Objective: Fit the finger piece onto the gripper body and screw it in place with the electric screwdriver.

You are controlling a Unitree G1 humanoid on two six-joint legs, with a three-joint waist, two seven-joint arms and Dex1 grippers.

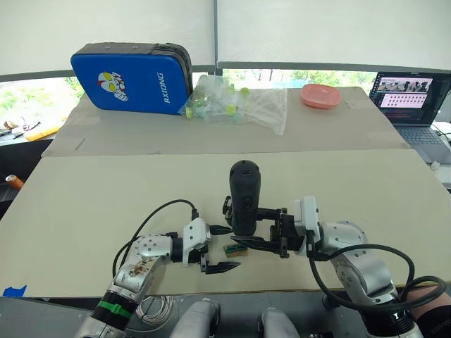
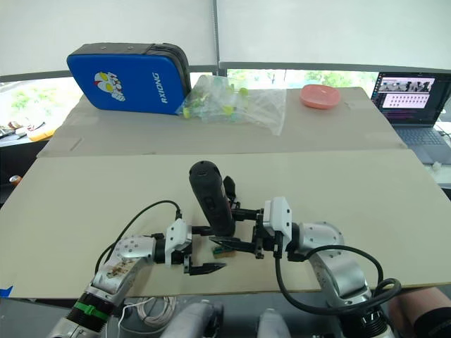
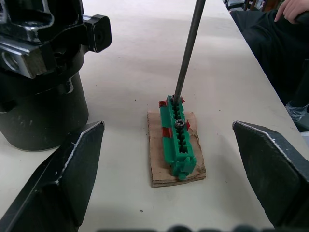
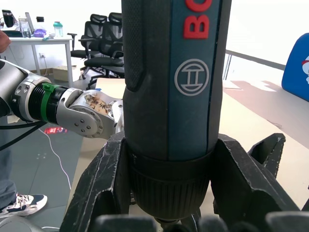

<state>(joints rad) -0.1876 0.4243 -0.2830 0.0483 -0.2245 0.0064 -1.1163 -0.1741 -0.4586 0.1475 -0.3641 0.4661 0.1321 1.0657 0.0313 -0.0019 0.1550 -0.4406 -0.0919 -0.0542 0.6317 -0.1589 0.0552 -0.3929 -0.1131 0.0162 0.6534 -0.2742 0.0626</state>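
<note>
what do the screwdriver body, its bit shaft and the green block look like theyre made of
Screwdriver: likely matte plastic, dark blue-grey with a printed logo. Bit shaft: looks like metal, a thin grey rod with dull sheen. Green block: probably moulded plastic, uniformly coloured with ribs, on what looks like cardboard.
</note>
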